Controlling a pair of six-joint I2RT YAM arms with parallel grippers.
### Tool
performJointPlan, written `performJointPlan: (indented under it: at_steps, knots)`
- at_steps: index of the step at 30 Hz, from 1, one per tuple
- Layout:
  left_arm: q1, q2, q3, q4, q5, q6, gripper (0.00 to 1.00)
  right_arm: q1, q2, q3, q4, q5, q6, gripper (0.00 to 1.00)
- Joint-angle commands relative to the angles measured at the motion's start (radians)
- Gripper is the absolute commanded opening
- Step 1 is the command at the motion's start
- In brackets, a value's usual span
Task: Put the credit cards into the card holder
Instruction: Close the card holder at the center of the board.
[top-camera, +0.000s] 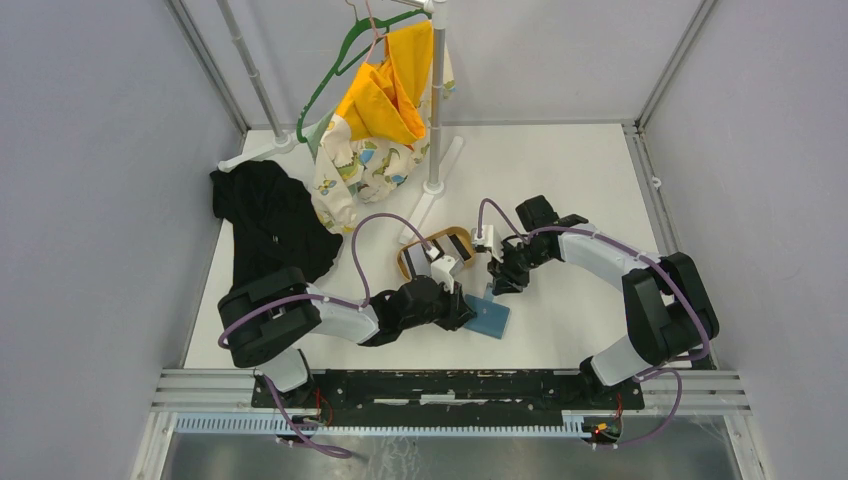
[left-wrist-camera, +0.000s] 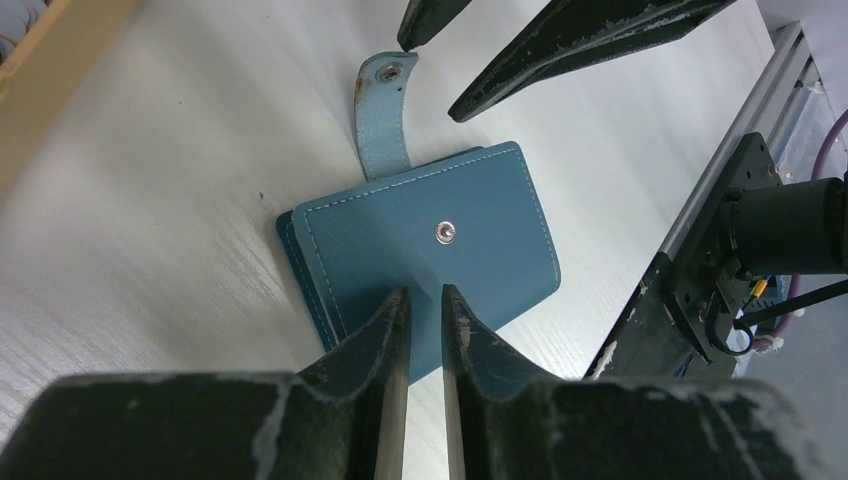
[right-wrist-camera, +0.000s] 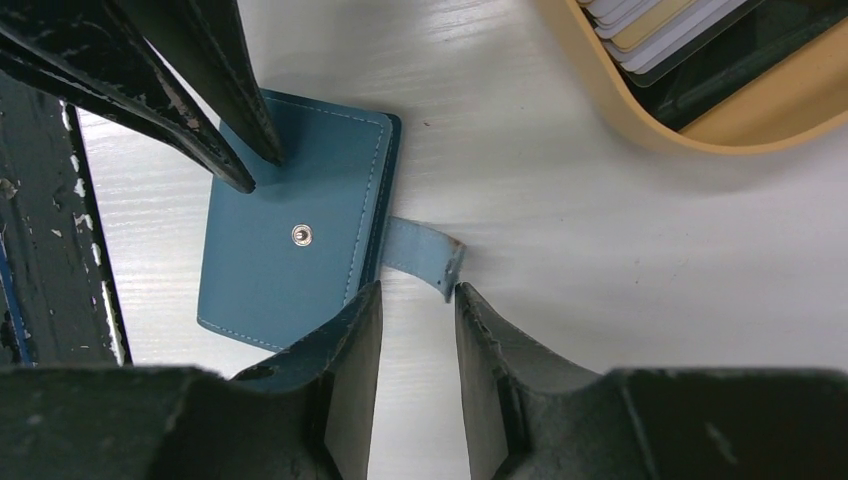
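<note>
Teal and closed, the card holder (left-wrist-camera: 430, 250) is lying flat on the white table (left-wrist-camera: 180, 170). Its snap tab (right-wrist-camera: 425, 255) is hanging unfastened and reaching out past one long edge, its end curling up slightly. The oval wooden tray (right-wrist-camera: 640, 130) is sitting near that tab side, and the credit cards (right-wrist-camera: 660, 25) are lying stacked inside it, apart from the holder. On the opposite side, the metal frame rail (left-wrist-camera: 700, 190) is running along the table's near edge, not far from the holder. Bare table is stretching wide toward the right arm's side, while a black garment (top-camera: 270, 225) is lying well apart on the left.

The left gripper (left-wrist-camera: 425, 295) is reaching over the holder's edge opposite the tab. Its fingers are standing narrowly parted with only the cover showing between them, grasping nothing, though I cannot tell whether the tips are touching the leather. The right gripper (right-wrist-camera: 418, 290) is facing it from the tab side, fingers parted and empty. The tab's end is lying just ahead of the gap between them, and one fingertip is sitting just beside the holder's edge.
</note>
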Motion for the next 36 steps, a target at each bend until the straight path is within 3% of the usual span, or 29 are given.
performJointPlan:
  at_steps: [1, 12, 24, 36]
  knots:
    - [0.0, 0.001, 0.01, 0.04, -0.025, 0.025, 0.24, -0.004, -0.014, 0.016, 0.051, 0.01, 0.034, 0.38]
    - [-0.001, 0.002, 0.009, 0.044, -0.023, 0.025, 0.23, -0.004, 0.009, 0.023, 0.065, 0.01, 0.056, 0.3]
    - [-0.001, 0.004, 0.006, 0.049, -0.027, 0.023, 0.23, -0.005, 0.002, 0.036, 0.036, -0.011, 0.044, 0.0]
    - [0.001, 0.03, -0.001, 0.079, -0.033, -0.041, 0.07, -0.006, -0.074, 0.005, -0.003, -0.143, -0.045, 0.0]
